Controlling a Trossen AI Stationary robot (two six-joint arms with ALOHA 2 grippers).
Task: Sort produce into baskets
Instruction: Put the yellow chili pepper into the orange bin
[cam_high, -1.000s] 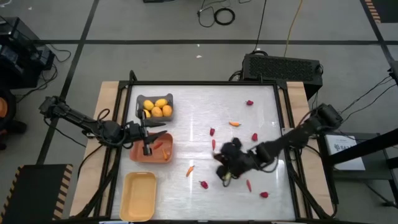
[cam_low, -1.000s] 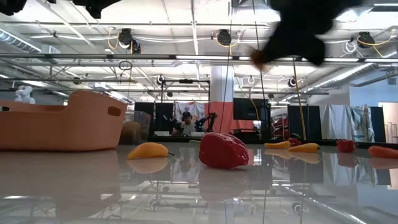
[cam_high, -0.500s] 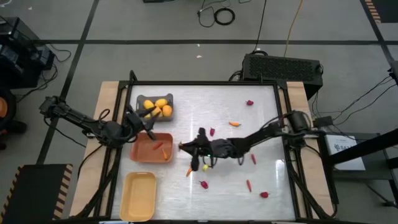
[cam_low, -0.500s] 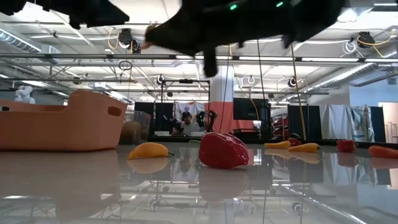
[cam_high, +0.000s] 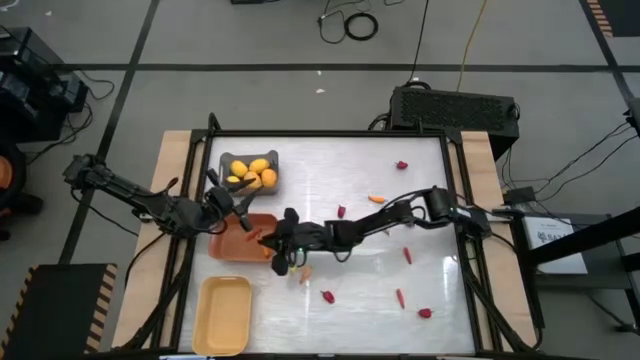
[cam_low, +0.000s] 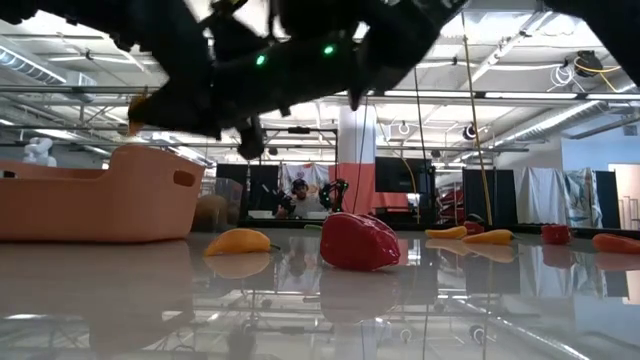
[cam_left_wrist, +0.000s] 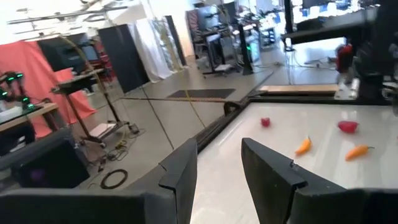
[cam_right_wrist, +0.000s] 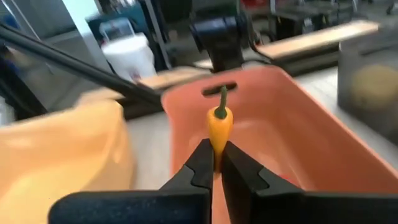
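Observation:
My right gripper (cam_right_wrist: 215, 163) is shut on a small orange pepper (cam_right_wrist: 219, 126) with a green stem. It holds the pepper over the right rim of the orange basket (cam_high: 228, 245). In the high view this gripper (cam_high: 272, 243) reaches in from the table's right. My left gripper (cam_left_wrist: 217, 169) is open with nothing between its fingers. It hangs over the gap between the orange basket and the grey basket (cam_high: 226, 160), which holds several lemons (cam_high: 252, 174). The pale yellow basket (cam_high: 223, 315) stands at the near left. My right gripper pinches the pepper's tapered lower end (cam_right_wrist: 217, 149) between its two fingertips. The rest of the pepper sticks out past the fingers, along their line, with the green stem (cam_right_wrist: 222, 96) farthest from them. The fingers come about level from the table's right. The pepper is lifted clear above the orange basket.
Loose pieces lie on the white tabletop: red ones (cam_high: 341, 211), (cam_high: 401, 165), (cam_high: 327, 296), (cam_high: 425, 313) and orange ones (cam_high: 377, 198), (cam_high: 305, 273), (cam_high: 399, 297). In the low view a yellow-orange piece (cam_low: 238, 241) and a red piece (cam_low: 358, 242) lie near the camera.
My right gripper has swept from the table's right half toward its left edge, sinking a little, and carried the pepper to the orange basket. My left gripper has turned a little, from slanting down to pointing level toward the far right.

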